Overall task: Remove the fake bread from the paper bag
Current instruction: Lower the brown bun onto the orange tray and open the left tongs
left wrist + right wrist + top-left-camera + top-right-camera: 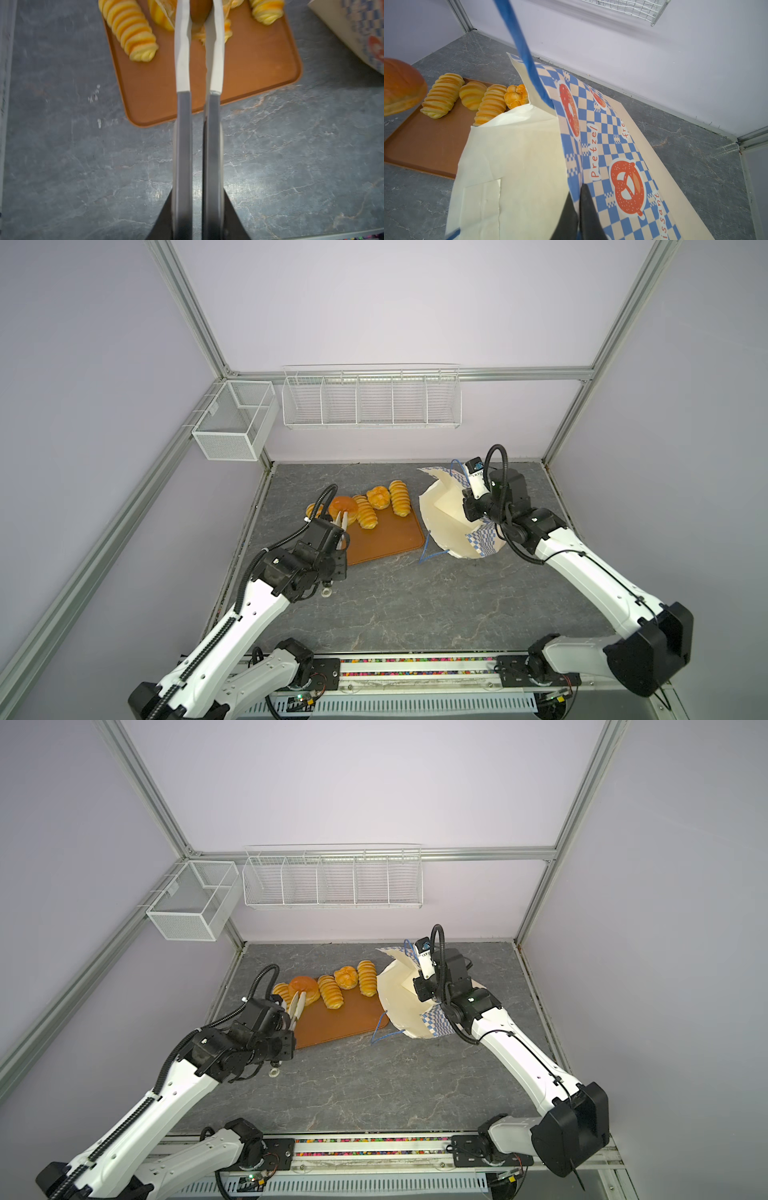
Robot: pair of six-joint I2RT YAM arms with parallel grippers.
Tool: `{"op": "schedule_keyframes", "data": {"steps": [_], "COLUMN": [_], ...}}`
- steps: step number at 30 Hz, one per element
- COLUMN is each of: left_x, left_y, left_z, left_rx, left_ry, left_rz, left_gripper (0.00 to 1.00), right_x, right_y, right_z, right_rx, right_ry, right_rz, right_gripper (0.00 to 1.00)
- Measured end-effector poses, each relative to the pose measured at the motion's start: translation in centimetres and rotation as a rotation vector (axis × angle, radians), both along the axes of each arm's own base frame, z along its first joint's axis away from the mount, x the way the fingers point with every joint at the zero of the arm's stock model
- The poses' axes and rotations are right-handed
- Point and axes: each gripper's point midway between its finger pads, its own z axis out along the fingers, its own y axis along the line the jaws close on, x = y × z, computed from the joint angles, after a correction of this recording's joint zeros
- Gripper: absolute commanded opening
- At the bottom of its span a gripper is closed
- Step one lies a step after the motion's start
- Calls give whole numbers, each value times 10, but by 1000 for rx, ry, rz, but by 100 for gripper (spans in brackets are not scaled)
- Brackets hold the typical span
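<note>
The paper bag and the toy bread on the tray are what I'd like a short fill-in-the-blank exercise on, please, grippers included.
1. The left gripper is shut on the ___ round bun.
2. The right gripper pinches one wall of the ___.
3. The ridged loaves lie on the ___.
4. The bag's cord handles are ___.

Missing words: brown; paper bag; tray; blue.

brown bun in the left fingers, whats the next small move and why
Probably lower the brown bun onto the bare part of the tray and open the left fingers: it hangs pinched over the tray, where other breads already lie.
</note>
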Motion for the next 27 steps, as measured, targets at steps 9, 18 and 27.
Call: {"op": "schedule_keyframes", "data": {"steps": [9, 18, 27], "left_x": [-8, 0, -2], "left_y": [4, 4, 10], "left_z": [-62, -76, -83], "left_rx": [-79, -88, -78], "left_ry": [189, 227, 269], "left_rz": [117, 173, 220], "left_gripper": [0, 0, 21], "right_x": [-6, -6, -7], "right_y": [-2, -3, -2], "right_z": [10, 9, 9], "right_rx": [13, 12, 16], "right_ry": [-18, -14, -12], "right_rz": [6, 7, 17], "right_gripper": [7, 7, 7]}}
